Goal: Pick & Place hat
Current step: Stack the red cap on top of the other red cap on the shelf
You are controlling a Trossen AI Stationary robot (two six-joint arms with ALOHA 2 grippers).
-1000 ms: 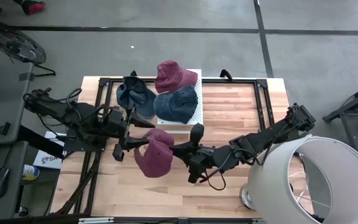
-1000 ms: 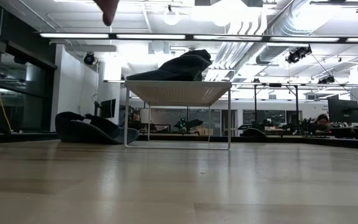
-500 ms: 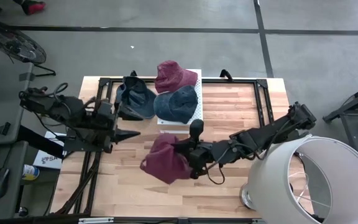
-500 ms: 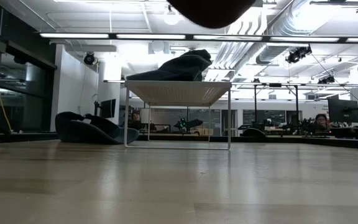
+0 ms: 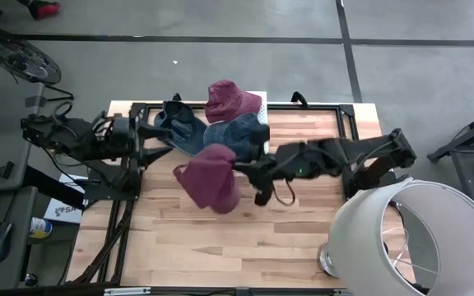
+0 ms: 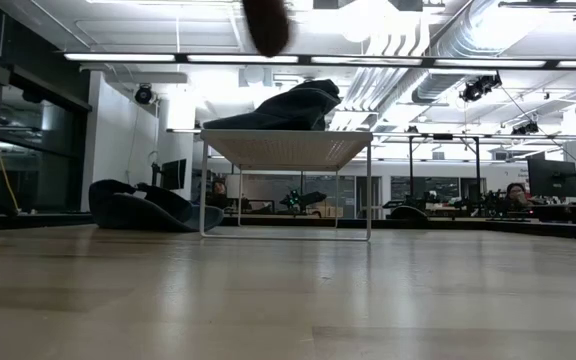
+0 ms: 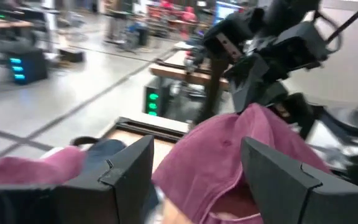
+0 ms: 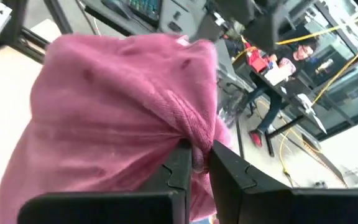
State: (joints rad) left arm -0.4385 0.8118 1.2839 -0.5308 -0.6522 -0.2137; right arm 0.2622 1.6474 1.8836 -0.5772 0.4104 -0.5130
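Pinching a fold of the maroon hat in my right jaws, I hold it above the counter, just beside the white rack. My left jaws stand partly open, to the left of that rack, holding nothing

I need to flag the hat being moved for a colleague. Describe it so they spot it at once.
Start at the white rack at the wooden table's far edge, stacked with hats. Just in front hangs a maroon hat, pinched by the right gripper. Unlike the maroon hat on the rack, it rests on nothing.
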